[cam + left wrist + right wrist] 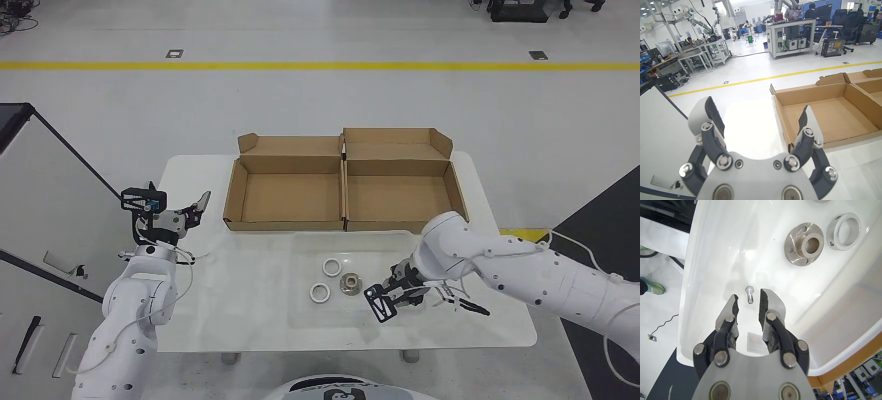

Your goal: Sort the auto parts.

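Observation:
A small silver bolt (750, 294) lies on the floor of the white tray (719, 247). My right gripper (749, 294) is open just above it, one finger on each side of the shank. Beyond the bolt sit a steel flange (804, 247) and a pale metal ring (844, 231). From above, the flange (349, 284) and two rings (331, 266) (319, 293) lie in the tray (310, 250), with the right gripper (380, 303) low at their right. My left gripper (757, 103) is open, holds nothing, and hovers off the table's left edge (170, 200).
Two open cardboard boxes stand side by side at the back of the table, the left box (284, 195) and the right box (398, 190). In the left wrist view the left box (829, 113) lies just beyond the fingers. A white panel (50, 210) stands left of the table.

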### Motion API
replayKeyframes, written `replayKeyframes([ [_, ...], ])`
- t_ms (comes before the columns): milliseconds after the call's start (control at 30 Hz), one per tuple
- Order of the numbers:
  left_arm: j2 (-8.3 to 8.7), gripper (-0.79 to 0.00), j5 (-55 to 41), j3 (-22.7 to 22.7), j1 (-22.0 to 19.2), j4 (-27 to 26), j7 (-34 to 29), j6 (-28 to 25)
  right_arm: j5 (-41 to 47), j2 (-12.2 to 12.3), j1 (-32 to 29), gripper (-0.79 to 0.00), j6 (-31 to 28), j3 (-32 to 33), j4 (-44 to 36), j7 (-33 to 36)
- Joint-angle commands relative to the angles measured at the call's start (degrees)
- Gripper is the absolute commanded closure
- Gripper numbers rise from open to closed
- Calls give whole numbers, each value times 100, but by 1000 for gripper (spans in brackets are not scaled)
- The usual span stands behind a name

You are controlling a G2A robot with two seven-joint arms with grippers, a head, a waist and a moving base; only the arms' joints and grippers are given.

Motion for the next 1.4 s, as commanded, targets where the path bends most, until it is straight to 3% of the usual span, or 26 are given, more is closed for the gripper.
replayKeyframes([
  [0, 0, -785, 0, 0, 0, 0, 0, 0, -12, -12, -8, -277, -3, 0, 16, -3],
  [367, 0, -785, 0, 0, 0, 0, 0, 0, -87, -77, -73, -212, -6, 0, 92, -6],
  [467, 0, -785, 0, 0, 0, 0, 0, 0, -118, -92, -94, -148, 5, 0, 107, 5],
  [567, 0, -785, 0, 0, 0, 0, 0, 0, -135, -103, -104, 0, 18, 0, 110, 18],
  [1033, 0, -785, 0, 0, 0, 0, 0, 0, -233, -97, 50, 0, 31, 0, -66, 31],
  [1367, 0, -785, 0, 0, 0, 0, 0, 0, 397, 147, 570, 0, 51, 146, -628, 50],
])
